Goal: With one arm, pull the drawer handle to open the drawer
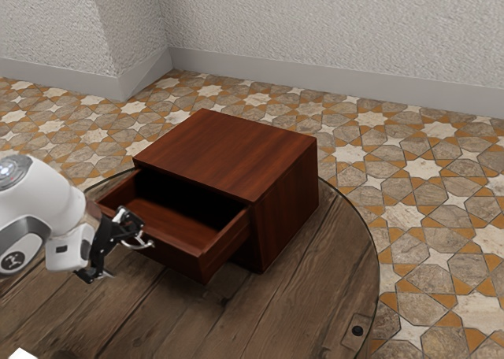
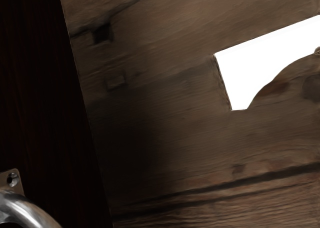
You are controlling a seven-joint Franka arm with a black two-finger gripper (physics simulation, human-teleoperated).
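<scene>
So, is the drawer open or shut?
Open. The drawer sticks well out of the cabinet, and its inside shows from above.

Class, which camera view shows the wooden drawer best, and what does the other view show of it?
The exterior view: the drawer shows pulled well out of the cabinet, its inside visible. The wrist view gives a close, dark strip of its front panel and part of its metal handle.

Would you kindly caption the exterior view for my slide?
Black robot gripper at the silver handle of an open reddish-brown wooden drawer.
</scene>
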